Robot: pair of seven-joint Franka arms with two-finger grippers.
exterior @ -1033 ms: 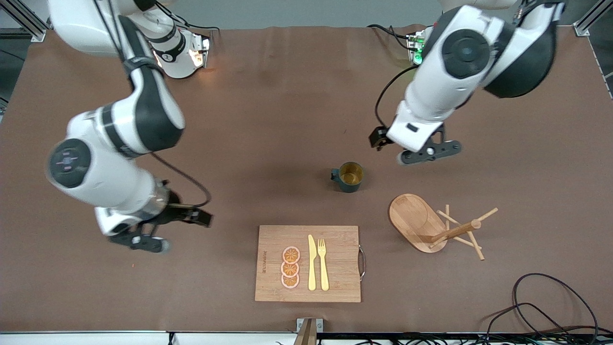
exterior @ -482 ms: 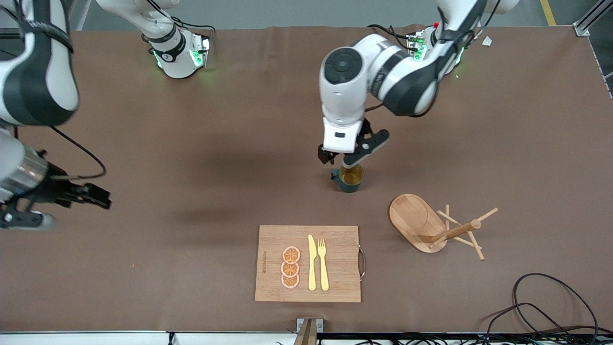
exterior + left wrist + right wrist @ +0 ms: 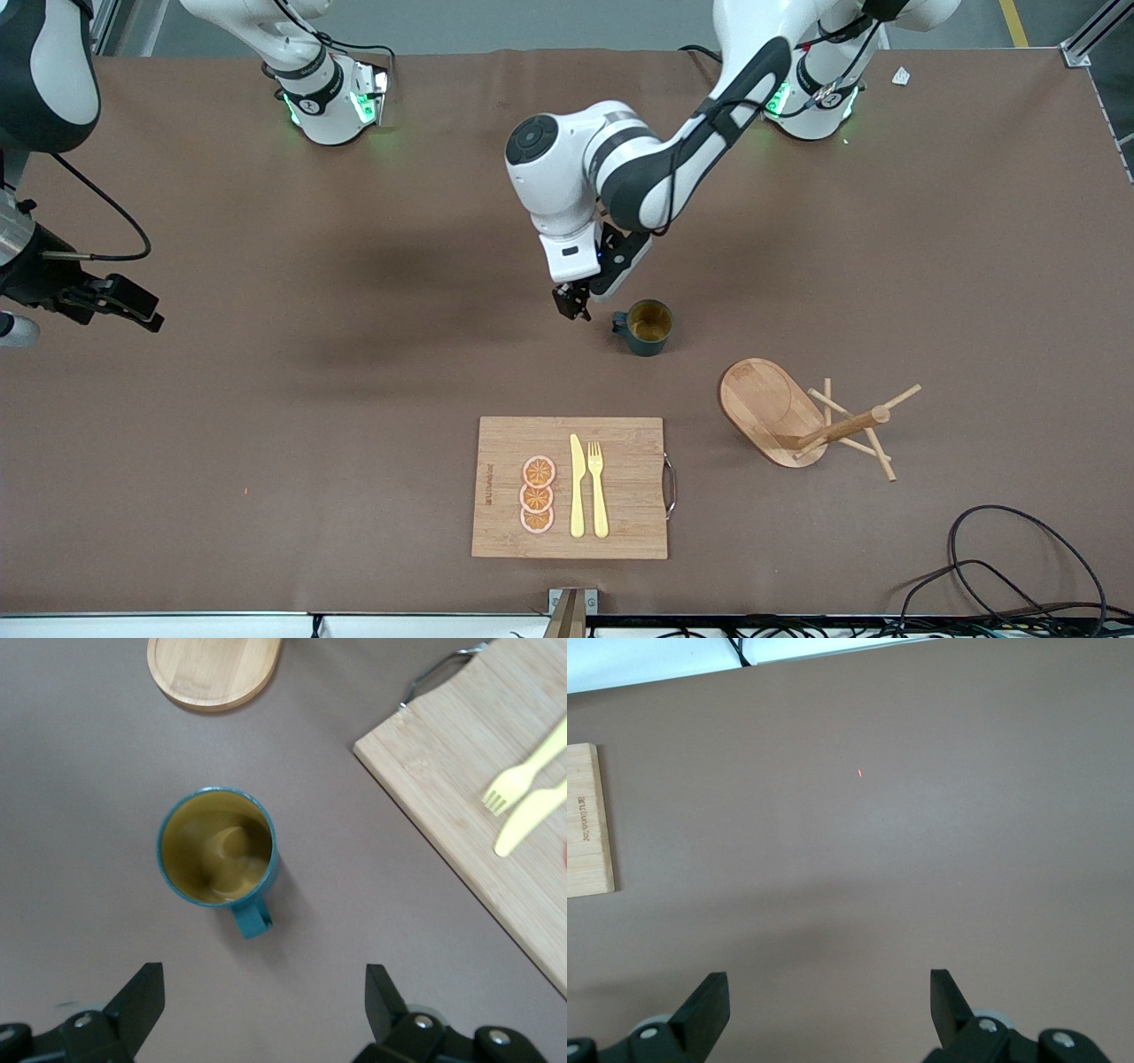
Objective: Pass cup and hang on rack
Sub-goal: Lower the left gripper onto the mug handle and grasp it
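Observation:
The dark teal cup (image 3: pixel 647 328) stands upright on the table, its yellow-orange inside showing and its handle toward the right arm's end. My left gripper (image 3: pixel 592 288) is open and empty, low over the table just off the cup's handle. In the left wrist view the cup (image 3: pixel 217 846) lies ahead of the left gripper (image 3: pixel 266 1010), handle toward it, untouched. The wooden rack (image 3: pixel 766 403) sits nearer the front camera than the cup, toward the left arm's end; its oval base (image 3: pixel 213 673) shows. My right gripper (image 3: pixel 113 316) is open and empty at the right arm's end, and it (image 3: pixel 828 1010) is over bare table.
A rectangular cutting board (image 3: pixel 620 523) with a yellow knife (image 3: pixel 577 487), a yellow fork (image 3: pixel 598 487) and orange slices (image 3: pixel 537 494) lies near the front edge. Its edge shows in both wrist views (image 3: pixel 443 788) (image 3: pixel 589 819). Black cables (image 3: pixel 1019 567) lie at the front corner.
My left arm has swung in over the cup and on past it to the handle side. My right arm has drawn back toward its end of the table. The cup and rack have not moved.

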